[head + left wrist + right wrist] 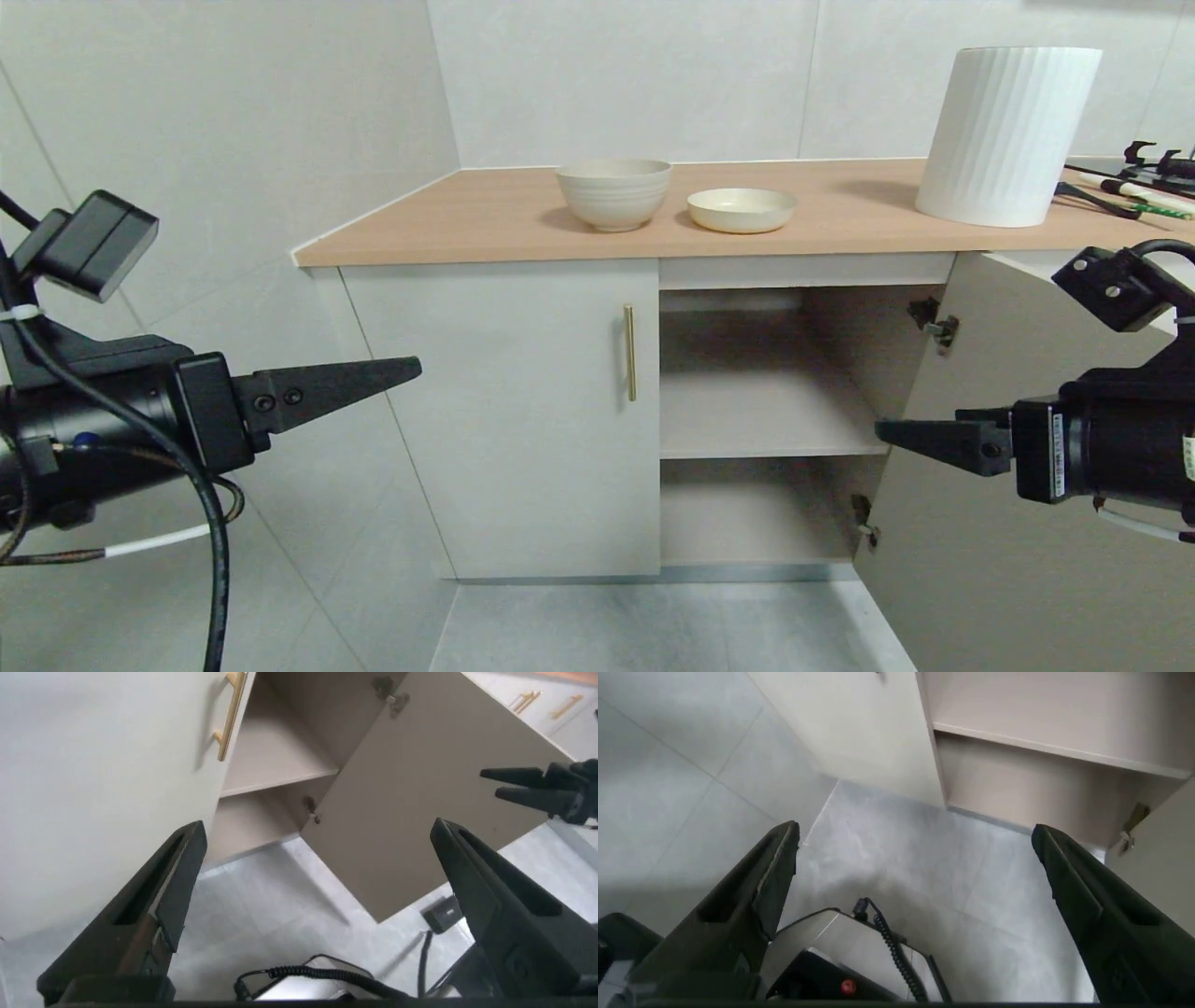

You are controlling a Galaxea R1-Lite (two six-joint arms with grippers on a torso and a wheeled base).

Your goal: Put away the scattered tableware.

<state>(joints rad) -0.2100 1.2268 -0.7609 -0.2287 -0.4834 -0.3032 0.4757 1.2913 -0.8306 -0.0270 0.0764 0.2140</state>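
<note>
both the left gripper (401,371) and right gripper (892,432) pointed level toward the cabinet (523,420), jaws spread wide, empty; bowl (613,194) and plate (741,209) sat above them.

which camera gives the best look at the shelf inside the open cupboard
The head view: it faces the shelf front-on, showing its whole top and the space beneath. The left wrist view catches it at a slant from farther off. The right wrist view shows mainly its front edge.
</note>
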